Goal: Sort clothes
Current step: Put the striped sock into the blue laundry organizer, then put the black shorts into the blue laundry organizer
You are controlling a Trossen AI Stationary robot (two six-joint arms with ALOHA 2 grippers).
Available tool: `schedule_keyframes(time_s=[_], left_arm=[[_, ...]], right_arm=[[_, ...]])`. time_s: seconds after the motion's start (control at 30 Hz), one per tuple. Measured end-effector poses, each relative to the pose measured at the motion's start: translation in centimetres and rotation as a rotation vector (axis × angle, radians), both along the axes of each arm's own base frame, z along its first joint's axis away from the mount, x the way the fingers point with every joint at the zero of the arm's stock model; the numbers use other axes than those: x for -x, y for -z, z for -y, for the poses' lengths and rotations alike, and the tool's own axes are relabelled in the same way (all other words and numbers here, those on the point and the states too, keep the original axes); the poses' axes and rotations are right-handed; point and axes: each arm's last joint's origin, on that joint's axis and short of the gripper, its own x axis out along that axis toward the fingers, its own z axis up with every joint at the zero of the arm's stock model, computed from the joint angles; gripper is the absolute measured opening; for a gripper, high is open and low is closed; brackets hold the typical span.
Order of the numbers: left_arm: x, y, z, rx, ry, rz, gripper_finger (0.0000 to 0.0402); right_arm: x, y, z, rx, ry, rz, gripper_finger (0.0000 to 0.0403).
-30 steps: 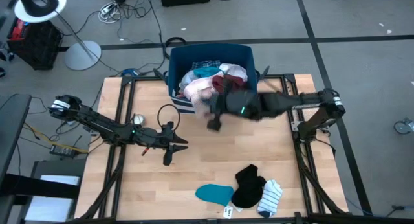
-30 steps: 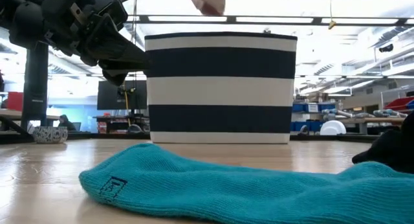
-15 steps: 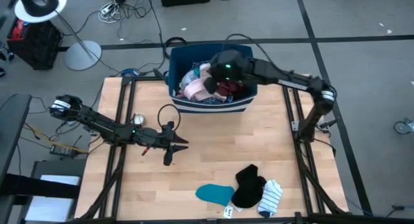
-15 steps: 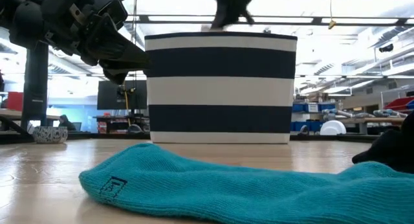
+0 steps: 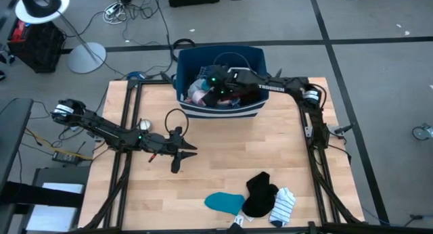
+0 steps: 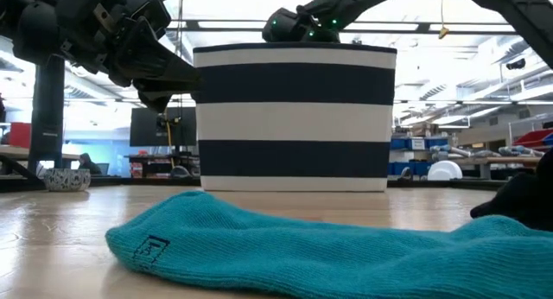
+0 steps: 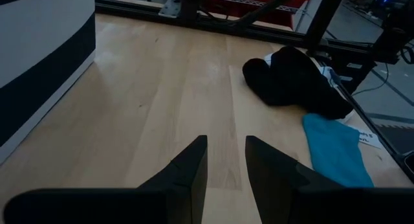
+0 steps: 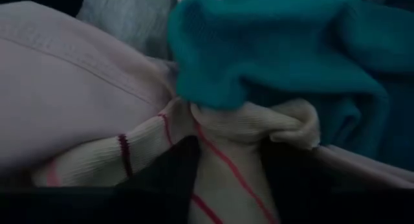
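The clothes lie heaped in a bin (image 5: pixel 252 57) at the table's far edge; its outer wall (image 6: pixel 294 117) is striped navy and white. My right gripper (image 5: pixel 215 85) reaches down into that heap. It is open, its fingers on either side of a cream sock with red lines (image 8: pixel 226 166), under a teal garment (image 8: pixel 272 49) and beside a pale pink one (image 8: pixel 71 81). A teal sock (image 5: pixel 224 202), a black garment (image 5: pixel 260 195) and a striped sock (image 5: pixel 283 205) lie flat near the front edge. My left gripper (image 5: pixel 183 153) hovers open over bare wood at centre left, nothing between its fingers (image 7: pixel 194 172). My right gripper comes at the heap from above, slanting in from the table's right. A bunched fold of the cream sock (image 8: pixel 223 146) fills the gap between its open fingers (image 8: pixel 171 169). Whether the fingers press on it I cannot tell. The sock rests on the other clothes in the bin.
A small white ball (image 5: pixel 144 125) lies on the wood left of the bin, and a loop of black cable stands up from my left arm's wrist. A paper tag (image 5: pixel 239 222) sits at the front edge. Bare wood stretches between the bin and the three sorted pieces.
My right gripper has swung from above the table just in front of the bin toward the far edge, passed over the bin's rim and come down into the heap of clothes. My left arm has kept still.
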Motion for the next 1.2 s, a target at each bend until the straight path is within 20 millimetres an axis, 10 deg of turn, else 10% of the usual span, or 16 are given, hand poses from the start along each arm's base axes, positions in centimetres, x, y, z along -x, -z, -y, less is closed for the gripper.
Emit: schedule_keyframes(time_s=[0.2, 0.53, 0.83, 1.2], left_arm=[[0.0, 0.0, 0.0, 0.0, 0.0, 0.0, 0.011], [0.0, 0.0, 0.0, 0.001, 0.0, -0.002, 0.011], [0.0, 0.1, 0.0, 0.028, -0.008, -0.01, 0.011], [0.0, 0.1, 0.0, 0.052, -0.006, -0.011, 0.011]], right_arm=[[0.6, -2.0, 0.2, 0.013, -0.024, 0.026, 0.0222], [6.4, -14.6, -2.9, 0.148, -0.085, 0.211, 0.0218], [12.3, -19.6, -12.6, 0.28, -0.202, 0.15, 0.0195], [16.8, -17.3, -27.0, 0.256, -0.291, -0.002, 0.0182]])
